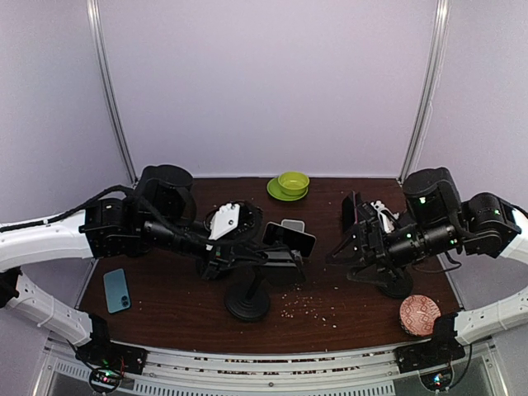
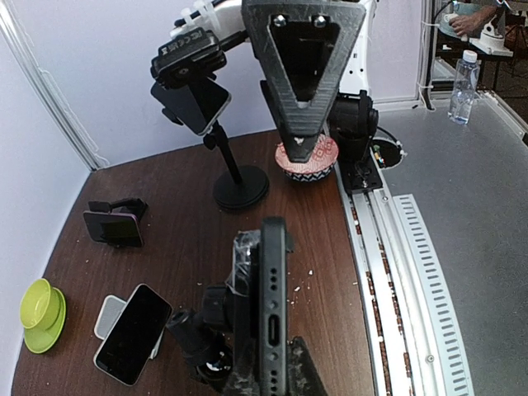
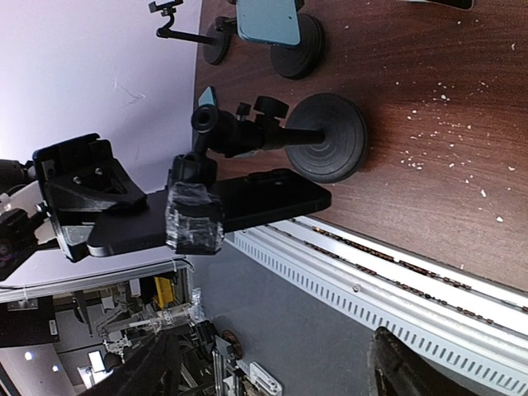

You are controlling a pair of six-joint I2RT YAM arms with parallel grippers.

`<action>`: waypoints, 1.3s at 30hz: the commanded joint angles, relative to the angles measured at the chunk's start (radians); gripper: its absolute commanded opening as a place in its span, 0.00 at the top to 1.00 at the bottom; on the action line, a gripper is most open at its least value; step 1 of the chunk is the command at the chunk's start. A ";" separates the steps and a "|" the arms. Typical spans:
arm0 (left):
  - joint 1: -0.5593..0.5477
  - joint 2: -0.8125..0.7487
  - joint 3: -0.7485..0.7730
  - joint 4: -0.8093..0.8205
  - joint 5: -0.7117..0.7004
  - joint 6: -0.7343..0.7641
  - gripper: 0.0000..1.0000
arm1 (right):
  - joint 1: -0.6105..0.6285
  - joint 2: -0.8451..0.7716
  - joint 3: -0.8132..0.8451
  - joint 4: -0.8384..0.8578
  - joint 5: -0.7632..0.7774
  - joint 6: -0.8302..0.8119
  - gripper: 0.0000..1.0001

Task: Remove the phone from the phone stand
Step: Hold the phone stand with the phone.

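**Left wrist view: fingers closed on the mounted phone**

Seen end-on, the phone (image 2: 274, 305) shows its port edge to the camera, so its long axis runs straight away from the left gripper (image 2: 294, 247) along the line of approach. The jaws are nearly shut. The fingers press on the phone from both sides. They pinch the phone across its thickness.

The top external view places the phone on the phone stand (image 1: 247, 304) at the middle of the table (image 1: 165, 309), lying roughly left to right. The left gripper is at its left end.

In the right wrist view, a taped clamp (image 3: 194, 219) grips the phone about midway along its length. The free end beyond it points away from the left arm.

The right gripper (image 3: 276, 363) is spread and holds nothing. It hangs well apart, toward the right of the table, so the left arm is the nearer one.

By judgement, the coming move depends on a firm pinch held through a pull along the long axis, out of the clamp. A twist could tip the stand.
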 commanded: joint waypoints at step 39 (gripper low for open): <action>-0.008 0.026 0.109 0.218 0.083 0.035 1.00 | -0.025 0.243 0.074 0.284 -0.164 0.034 0.39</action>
